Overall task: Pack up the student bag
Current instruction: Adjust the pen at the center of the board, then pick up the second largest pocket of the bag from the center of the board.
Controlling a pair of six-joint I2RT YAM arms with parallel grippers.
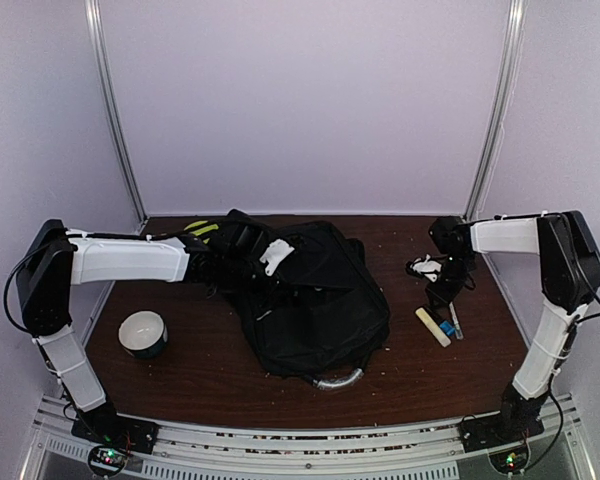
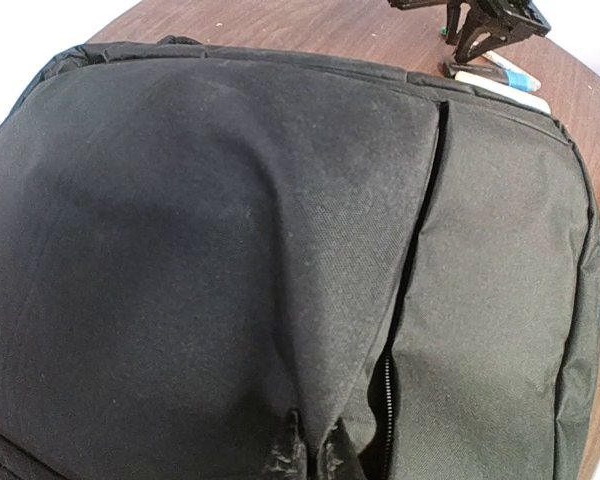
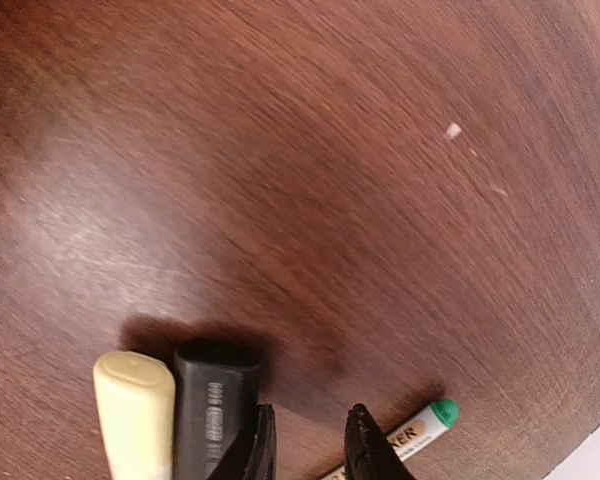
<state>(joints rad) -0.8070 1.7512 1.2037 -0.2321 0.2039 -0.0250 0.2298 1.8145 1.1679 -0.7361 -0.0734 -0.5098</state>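
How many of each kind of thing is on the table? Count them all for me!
Bags: 1, the student bag
Bowls: 1, the white bowl
Markers and pens: 3, the cream marker, black marker and green-capped pen
Too hidden to name: 1, the yellow-striped thing
Total: 6

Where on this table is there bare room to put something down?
Bare table lies near right, between the student bag and the right arm's base, and near left between the bowl and the bag. It is crowded at the right by the markers, where the right fingers hover.
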